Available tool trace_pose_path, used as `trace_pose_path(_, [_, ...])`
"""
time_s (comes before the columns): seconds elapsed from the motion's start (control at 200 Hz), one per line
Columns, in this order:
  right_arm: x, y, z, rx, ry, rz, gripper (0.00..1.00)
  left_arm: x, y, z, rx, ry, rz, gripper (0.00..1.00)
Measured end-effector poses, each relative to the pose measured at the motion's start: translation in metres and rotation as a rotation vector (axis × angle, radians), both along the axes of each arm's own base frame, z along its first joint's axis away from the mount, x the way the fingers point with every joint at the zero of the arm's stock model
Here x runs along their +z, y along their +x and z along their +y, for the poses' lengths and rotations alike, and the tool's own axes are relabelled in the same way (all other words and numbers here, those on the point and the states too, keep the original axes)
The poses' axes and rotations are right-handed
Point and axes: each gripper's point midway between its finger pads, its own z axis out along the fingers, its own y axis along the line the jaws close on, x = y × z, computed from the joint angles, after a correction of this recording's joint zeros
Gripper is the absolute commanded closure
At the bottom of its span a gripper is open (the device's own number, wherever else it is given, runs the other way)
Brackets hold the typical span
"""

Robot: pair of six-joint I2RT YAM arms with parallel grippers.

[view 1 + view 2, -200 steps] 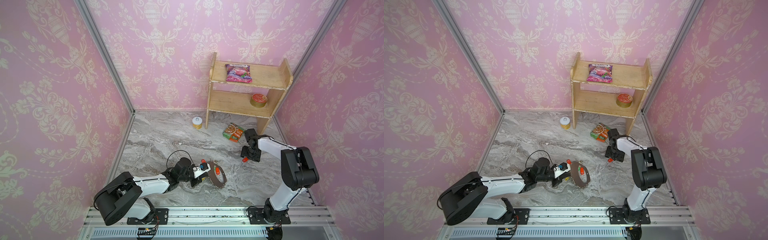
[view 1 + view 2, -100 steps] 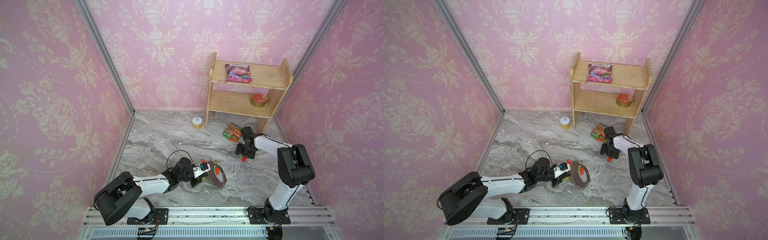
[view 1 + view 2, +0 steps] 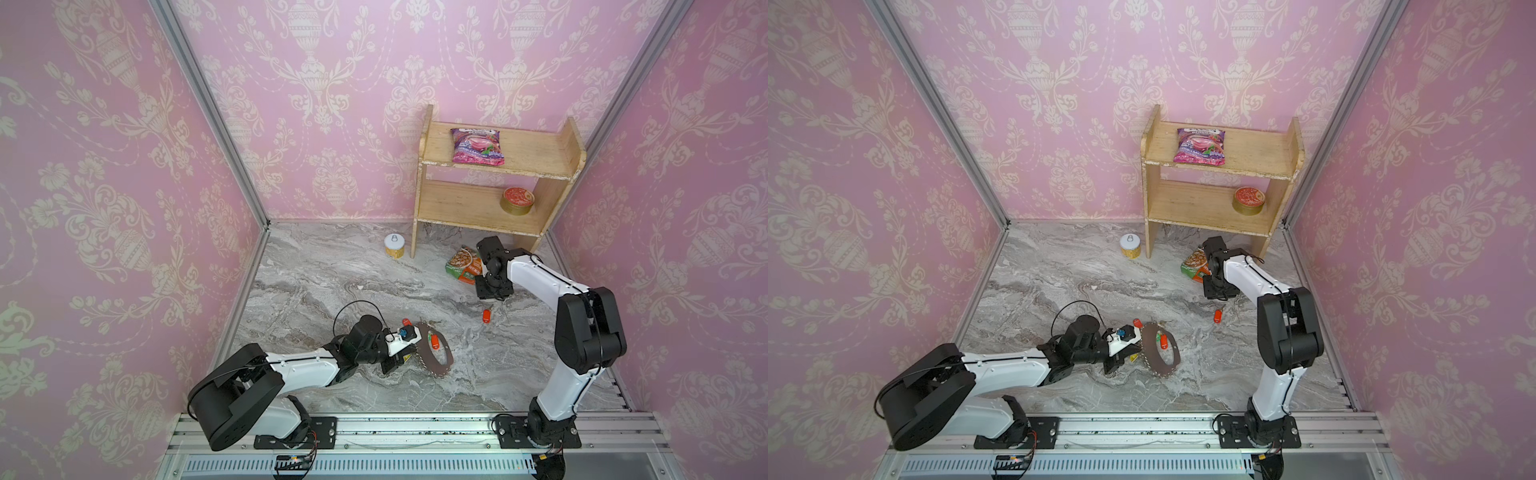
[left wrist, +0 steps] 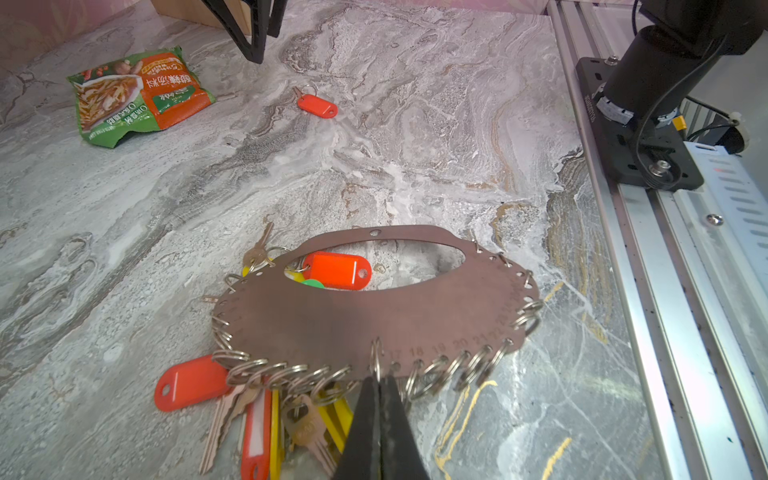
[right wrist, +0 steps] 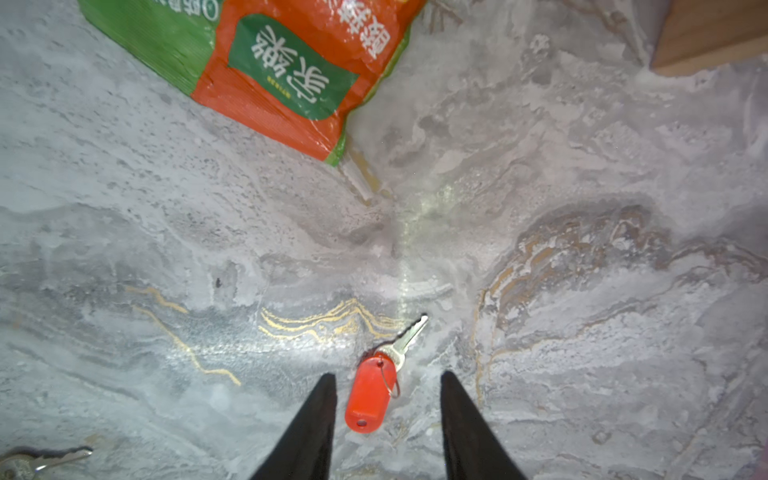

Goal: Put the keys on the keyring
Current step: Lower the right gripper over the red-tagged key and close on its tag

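Right pincer [image 5: 387, 376] jaws apart, hovering above the worktop near the loose red-tagged key [image 5: 369, 395], not touching it. Key's long axis runs along the jaws, blade pointing away. Left pincer [image 4: 379, 380] clamped on a keyring [image 4: 332, 316] edge ring, well apart.

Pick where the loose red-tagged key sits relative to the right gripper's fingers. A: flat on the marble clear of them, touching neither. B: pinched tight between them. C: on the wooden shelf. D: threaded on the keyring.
A: in the right wrist view the red-tagged key lies on the marble with a gap to both fingers of the right gripper.
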Motion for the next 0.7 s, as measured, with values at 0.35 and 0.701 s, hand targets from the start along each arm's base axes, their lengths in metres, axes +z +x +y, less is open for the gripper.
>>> trace_pose_path(0.35, [-0.018, -0.024, -0.002, 0.139, -0.079, 0.092, 0.75, 0.0, 0.0, 0.0, 0.0, 0.0, 0.0, 1.0])
trace_pose_path(0.701, [-0.043, -0.032, -0.009, 0.167, -0.123, 0.17, 0.81, 0.0, 0.0, 0.0, 0.0, 0.0, 0.0, 1.0])
